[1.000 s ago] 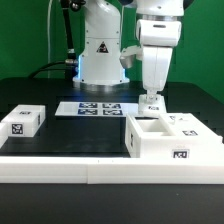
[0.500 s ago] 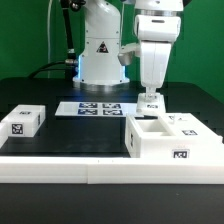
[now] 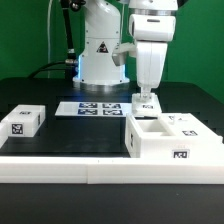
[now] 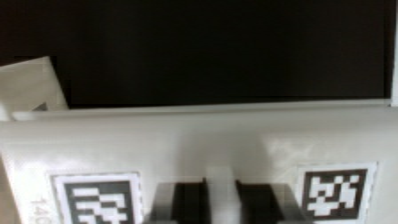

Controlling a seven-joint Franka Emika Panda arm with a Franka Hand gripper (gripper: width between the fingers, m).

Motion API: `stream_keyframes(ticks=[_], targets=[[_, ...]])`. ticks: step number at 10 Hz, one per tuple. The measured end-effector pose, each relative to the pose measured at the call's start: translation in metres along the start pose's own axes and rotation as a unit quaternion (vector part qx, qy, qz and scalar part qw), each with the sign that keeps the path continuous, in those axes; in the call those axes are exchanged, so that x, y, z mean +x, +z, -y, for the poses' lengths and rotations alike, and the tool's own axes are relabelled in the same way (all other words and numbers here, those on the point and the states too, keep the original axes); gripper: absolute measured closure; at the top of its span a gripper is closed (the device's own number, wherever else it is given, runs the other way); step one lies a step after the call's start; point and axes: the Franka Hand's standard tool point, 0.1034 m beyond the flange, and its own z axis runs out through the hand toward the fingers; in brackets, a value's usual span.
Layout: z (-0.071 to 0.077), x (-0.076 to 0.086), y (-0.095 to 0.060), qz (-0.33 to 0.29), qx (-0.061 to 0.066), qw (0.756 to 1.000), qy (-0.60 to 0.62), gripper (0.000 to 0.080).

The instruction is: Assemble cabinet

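Note:
The cabinet [image 3: 160, 142], a large white hollow box with open compartments and tags, stands at the exterior view's right front. My gripper [image 3: 146, 99] hangs just behind its back left corner. It is shut on a white tagged panel [image 3: 147, 103] and holds it flat. In the wrist view my gripper [image 4: 222, 195] shows two dark fingers close together, pinching the thin raised handle in the middle of this panel [image 4: 196, 135]. A tag sits on each side of the fingers.
A small white tagged box [image 3: 22, 120] lies at the exterior view's left. The marker board [image 3: 95, 108] lies flat in front of the robot base [image 3: 100, 55]. A long white ledge [image 3: 90, 168] runs along the table's front. Another white part's edge [image 4: 25, 88] shows in the wrist view.
My gripper has shifted slightly toward the exterior view's left and a little up, with the panel in it. The cabinet and the small box have not moved.

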Motion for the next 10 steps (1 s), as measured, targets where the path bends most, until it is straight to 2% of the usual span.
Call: stream_keyframes(ticks=[4,10], targets=[[0.001,0.0,0.002,0.0,0.002,1.0,0.0,0.0729],[-0.013,-0.001,0.001,-0.001,0.001,1.0,-0.004,0.0729]])
